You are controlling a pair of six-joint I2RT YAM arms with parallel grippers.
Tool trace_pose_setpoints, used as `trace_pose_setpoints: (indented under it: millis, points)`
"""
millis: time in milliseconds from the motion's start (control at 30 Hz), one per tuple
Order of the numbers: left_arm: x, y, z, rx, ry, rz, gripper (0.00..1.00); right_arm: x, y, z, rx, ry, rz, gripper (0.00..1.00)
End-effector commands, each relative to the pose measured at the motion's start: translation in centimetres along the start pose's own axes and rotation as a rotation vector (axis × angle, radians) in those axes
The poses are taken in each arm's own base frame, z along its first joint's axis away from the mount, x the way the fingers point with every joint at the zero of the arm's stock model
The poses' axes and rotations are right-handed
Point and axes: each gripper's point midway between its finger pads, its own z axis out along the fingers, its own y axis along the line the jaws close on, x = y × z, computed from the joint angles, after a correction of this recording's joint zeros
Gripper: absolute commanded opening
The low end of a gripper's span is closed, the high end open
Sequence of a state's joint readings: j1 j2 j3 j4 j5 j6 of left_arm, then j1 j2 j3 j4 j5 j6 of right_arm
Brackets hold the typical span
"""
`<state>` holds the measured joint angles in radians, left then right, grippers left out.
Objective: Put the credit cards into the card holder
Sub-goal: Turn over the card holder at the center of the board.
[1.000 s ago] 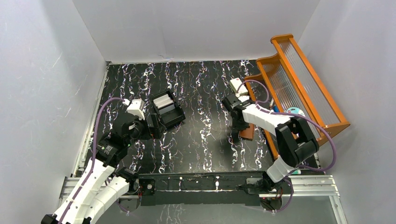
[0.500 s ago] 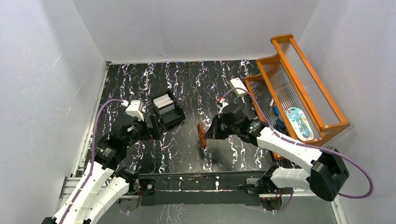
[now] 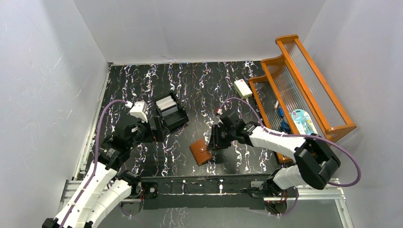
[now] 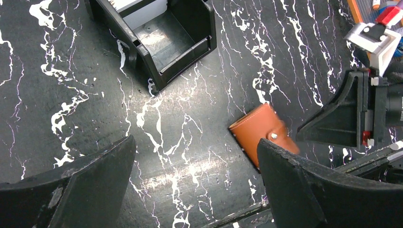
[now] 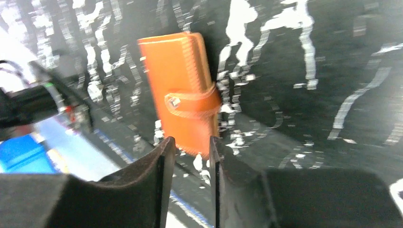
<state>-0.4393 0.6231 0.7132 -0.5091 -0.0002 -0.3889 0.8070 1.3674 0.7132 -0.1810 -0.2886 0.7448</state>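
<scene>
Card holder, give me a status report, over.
Left end effector open, empty, near black box. Right end effector jaws apart beside card holder. Holder flat on table, snap tab fastened, blocking the slots.

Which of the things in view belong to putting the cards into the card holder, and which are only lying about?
For the job:
- the brown card holder, snapped shut, lying flat
- the pale stack in the black box, probably the cards

Lying about:
- the white block with a red mark
- the orange rack and the blue packet in it
</scene>
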Motion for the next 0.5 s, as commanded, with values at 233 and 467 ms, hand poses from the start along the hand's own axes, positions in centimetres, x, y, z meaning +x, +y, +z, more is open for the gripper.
trace_pose_setpoints:
  millis: [233,467]
  points:
    - [-0.1,0.1,0.2,-0.001,0.0,0.007,0.99,-3.5,-1.8,-3.4,0.297,-0.081,-0.075,0.47]
    - [-0.5,0.1,-0.3,0.0,-0.031,0.005,0.99,-2.7,0.1,-1.5,0.317,-0.075,-0.096,0.45]
